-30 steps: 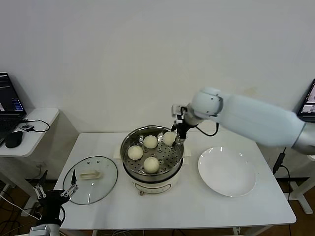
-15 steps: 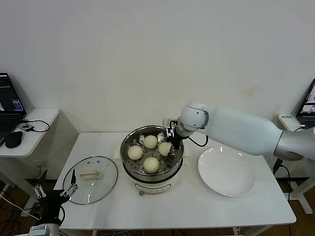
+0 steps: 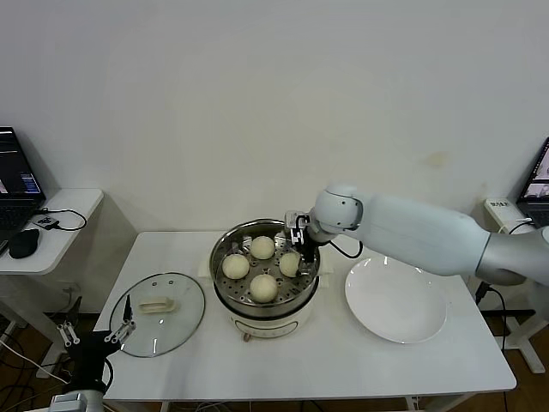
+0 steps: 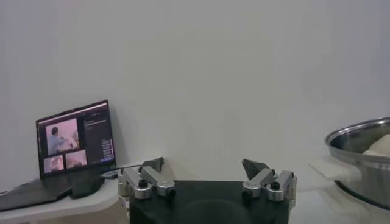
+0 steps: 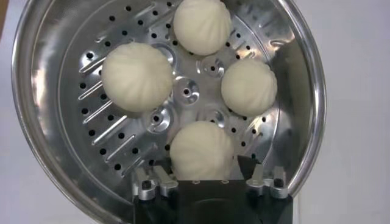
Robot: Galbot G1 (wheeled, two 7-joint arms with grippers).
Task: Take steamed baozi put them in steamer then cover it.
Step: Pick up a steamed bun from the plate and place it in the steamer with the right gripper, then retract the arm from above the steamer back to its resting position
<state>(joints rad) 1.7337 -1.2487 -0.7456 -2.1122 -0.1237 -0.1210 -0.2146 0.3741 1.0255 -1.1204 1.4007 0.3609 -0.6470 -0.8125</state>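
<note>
The steamer [image 3: 225, 296] stands mid-table with several baozi on its perforated tray [image 5: 116, 140]. The baozi [image 3: 290, 263] on the right side of the tray lies between the spread fingers of my right gripper [image 3: 297, 247], which hovers just above it, open and clear of its sides [image 5: 204, 173]. The other baozi [image 5: 136, 76] rest further across the tray. The cover [image 3: 176, 328], a glass lid with a cream handle, lies flat on the table left of the steamer. My left gripper [image 3: 94, 335] is parked low off the table's left front corner, open and empty [image 4: 204, 167].
A white plate [image 3: 396, 299] lies bare to the right of the steamer. A side table with a laptop [image 3: 17, 180] and a mouse stands at far left. The right arm reaches in over the plate's far side.
My right gripper carried a baozi from the steamer's far right rim down onto the tray, then opened and let it go. The left arm has stayed still.
</note>
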